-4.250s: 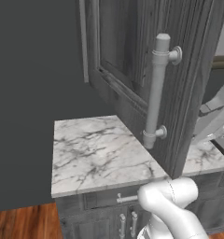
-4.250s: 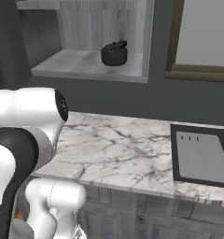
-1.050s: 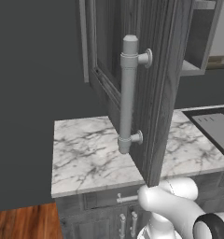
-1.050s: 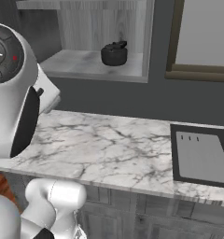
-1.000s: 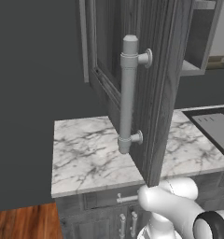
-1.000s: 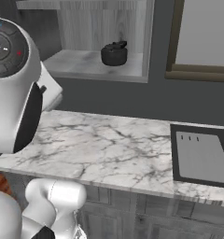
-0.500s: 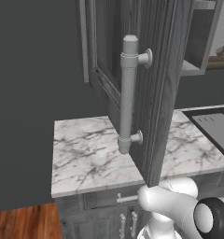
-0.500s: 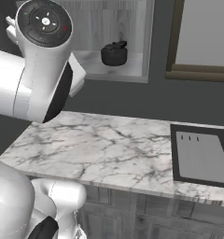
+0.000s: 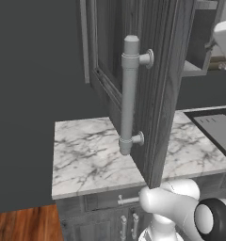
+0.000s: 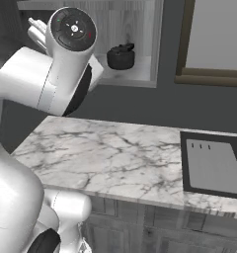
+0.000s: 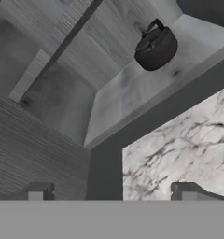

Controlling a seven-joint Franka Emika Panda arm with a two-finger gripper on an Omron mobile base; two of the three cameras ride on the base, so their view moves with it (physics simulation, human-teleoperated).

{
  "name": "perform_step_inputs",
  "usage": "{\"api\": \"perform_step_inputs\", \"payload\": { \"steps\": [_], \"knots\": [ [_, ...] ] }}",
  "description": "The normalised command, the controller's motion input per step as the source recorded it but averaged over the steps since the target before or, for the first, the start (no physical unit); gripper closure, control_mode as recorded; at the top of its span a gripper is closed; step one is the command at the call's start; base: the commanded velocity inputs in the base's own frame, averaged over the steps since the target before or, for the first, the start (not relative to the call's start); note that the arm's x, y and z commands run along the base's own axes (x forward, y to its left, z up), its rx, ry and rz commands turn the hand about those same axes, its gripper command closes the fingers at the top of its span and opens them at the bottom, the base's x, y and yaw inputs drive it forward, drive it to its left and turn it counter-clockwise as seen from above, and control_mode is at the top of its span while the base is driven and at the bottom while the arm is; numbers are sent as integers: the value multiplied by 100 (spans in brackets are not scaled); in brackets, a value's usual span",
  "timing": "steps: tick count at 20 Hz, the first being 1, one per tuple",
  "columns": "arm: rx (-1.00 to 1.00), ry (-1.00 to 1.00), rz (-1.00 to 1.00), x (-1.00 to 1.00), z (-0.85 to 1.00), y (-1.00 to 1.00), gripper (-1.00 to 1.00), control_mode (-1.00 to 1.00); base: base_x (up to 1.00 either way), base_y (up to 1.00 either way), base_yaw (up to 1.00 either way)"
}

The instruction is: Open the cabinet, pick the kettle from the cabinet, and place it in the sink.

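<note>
The tall dark grey cabinet's door (image 9: pixel 155 70) stands swung open, edge-on to the left base view, with its long light-grey bar handle (image 9: pixel 130 94) facing me. Inside, the small black kettle (image 10: pixel 121 56) sits upright on the pale shelf (image 10: pixel 140 74). In the hand view the kettle (image 11: pixel 156 46) lies far ahead at the upper right. My gripper (image 11: pixel 111 193) is open, its two fingertips (image 11: pixel 37 191) wide apart with nothing between them, well short of the kettle. The black sink with its grey drainboard (image 10: pixel 212 163) is set in the counter at the right.
A marble counter (image 10: pixel 110 153) runs under the cabinet opening. My raised white arm (image 10: pixel 56 74) covers the left part of the shelf in the right base view. A brown-framed window (image 10: pixel 214 39) hangs above the sink. The open door juts out over the counter's left part.
The door swung wider over the first seconds and has stayed still since. My arm has risen and swung toward the cabinet opening during the last second.
</note>
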Motion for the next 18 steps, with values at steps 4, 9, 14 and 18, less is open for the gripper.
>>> {"api": "perform_step_inputs", "payload": {
  "steps": [4,9,14,18],
  "knots": [
    [0,-2,0,57,-5,-8,-100,-100,0,0,0],
    [0,0,0,57,-4,-15,-100,-100,0,0,0],
    [0,1,0,54,0,-18,-100,-100,0,0,0],
    [-1,0,0,52,0,-11,-100,-100,0,0,0]
  ]
}}
